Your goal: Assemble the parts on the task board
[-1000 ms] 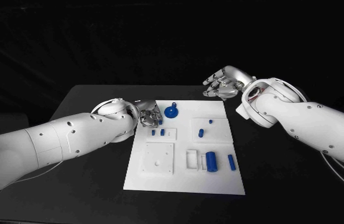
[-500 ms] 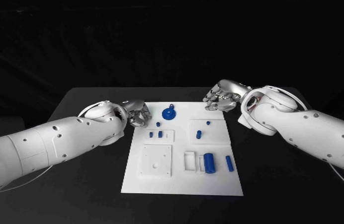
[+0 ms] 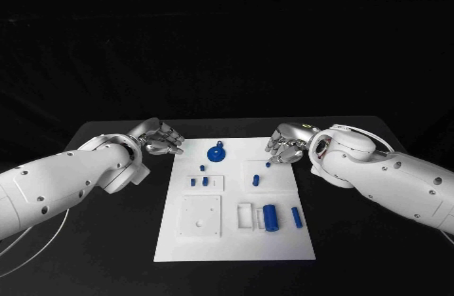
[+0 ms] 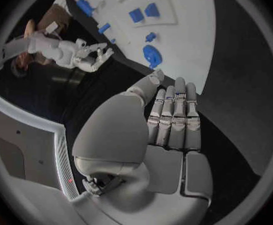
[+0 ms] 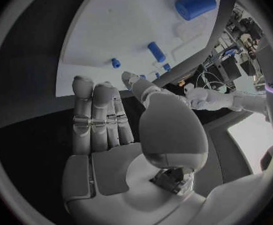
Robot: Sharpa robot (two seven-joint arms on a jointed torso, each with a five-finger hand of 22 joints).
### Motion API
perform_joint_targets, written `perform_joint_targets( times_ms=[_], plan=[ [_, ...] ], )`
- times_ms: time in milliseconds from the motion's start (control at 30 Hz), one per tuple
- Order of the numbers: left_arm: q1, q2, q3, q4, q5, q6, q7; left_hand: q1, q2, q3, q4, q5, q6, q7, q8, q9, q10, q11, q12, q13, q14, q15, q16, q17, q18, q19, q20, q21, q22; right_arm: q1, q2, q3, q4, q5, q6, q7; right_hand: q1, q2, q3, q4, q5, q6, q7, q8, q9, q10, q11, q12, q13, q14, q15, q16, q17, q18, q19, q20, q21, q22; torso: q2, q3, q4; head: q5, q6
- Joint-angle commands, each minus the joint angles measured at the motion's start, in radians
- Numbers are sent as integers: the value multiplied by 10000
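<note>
Both empty, open hands, left (image 3: 161,138) and right (image 3: 287,144), have drifted leftward beside one task board (image 3: 237,243).

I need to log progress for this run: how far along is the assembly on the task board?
Early, by the look of it. Nothing shows as clearly assembled: the blue parts, such as the large cylinder and round piece, lie loose on the task board. Nothing is in hand: the left hand and right hand sit empty at the board's far corners. Every part is left to place.
</note>
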Motion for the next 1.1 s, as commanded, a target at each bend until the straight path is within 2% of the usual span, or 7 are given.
perform_joint_targets(
  times_ms=[33, 133, 300, 367, 567, 733, 1100],
  plan=[
    [49, -119, 35, 143, 3035, -437, 1191, -97, 7, -90, -20, 16, 34, 78, 20, -3, 28, 41, 45, 8, 212, 33, -713, 11, -95, 79, 52, -27, -661, -45, 38, -6, 15, -593, 576, -213, 2, -118, -35, 67, -63, -75, 29, 17, -13, -84, -15, -60, -13, 55, 30, 55, -18, 119, 435, 94, -96, 419, -8, -14, 37, -18, -10],
    [69, -209, 52, 182, 3898, -563, 1525, -156, 77, -110, -96, 46, 61, 122, 17, -4, 60, 58, 40, 7, 380, 114, -1532, 19, -106, 91, 115, -28, -1562, -76, 78, -41, -6, -662, 633, -230, 17, -113, -35, 73, -71, -72, 24, 17, -12, -86, -17, -60, -14, 54, 29, 54, -23, 121, 436, 98, -104, 416, -9, -30, 26, -9, 2],
    [84, -285, 62, 209, 4742, -611, 1896, -217, 161, -32, -166, 112, 141, 162, 20, -4, 86, 62, 39, 6, 357, 191, -2037, 12, -64, 95, 160, -9, -1945, -95, 151, -181, -70, -806, 672, -259, 72, -97, 14, 69, -120, -51, 27, 17, -12, -73, -19, -60, -14, 57, 26, 62, -37, 128, 441, 96, -109, 413, 6, -31, 23, 10, 12],
    [87, -303, 64, 226, 4944, -590, 1986, -262, 211, 1, -212, 125, 143, 166, 23, -3, 91, 66, 42, 7, 391, 225, -2288, 17, -21, 112, 195, -2, -2075, -99, 192, -238, -103, -869, 700, -273, 84, -104, 68, 63, -131, -30, 25, 17, -12, -63, -22, -60, -14, 57, 25, 68, -47, 129, 444, 95, -103, 414, 6, -17, 27, 23, 4],
    [90, -322, 65, 271, 5157, -559, 2073, -290, 232, -15, -271, 126, 137, 166, 19, -4, 83, 68, 39, 6, 481, 224, -2461, 22, -7, 130, 203, 4, -2220, -107, 278, -377, -149, -1007, 773, -291, 106, -61, 268, 25, -209, 126, 4, 19, -9, 39, -51, -61, -15, 55, 1, 84, -61, 113, 449, 80, -74, 425, 6, -6, 24, 51, -22],
    [91, -331, 65, 277, 5233, -539, 2090, -297, 245, -30, -290, 128, 140, 164, 21, -4, 77, 70, 39, 6, 501, 226, -2511, 24, -5, 144, 201, 10, -2272, -112, 336, -493, -193, -1162, 769, -311, 120, -9, 878, -126, -565, 374, -57, 7, -12, 232, -118, -65, -15, 51, -45, 102, -65, 66, 447, 28, -3, 458, 8, 4, 16, 64, -35],
    [91, -324, 65, 274, 5275, -492, 2073, -303, 259, -35, -294, 129, 149, 162, 22, -3, 78, 68, 39, 6, 509, 226, -2523, 25, -4, 150, 199, 12, -2289, -114, 497, -668, -273, -1449, 552, -406, 133, 387, 1263, -124, -1219, 970, -200, 29, 11, 732, -302, -57, -4, 113, -168, 108, -65, -44, 469, -80, 224, 495, 12, 5, 9, 78, -44]
  ],
)
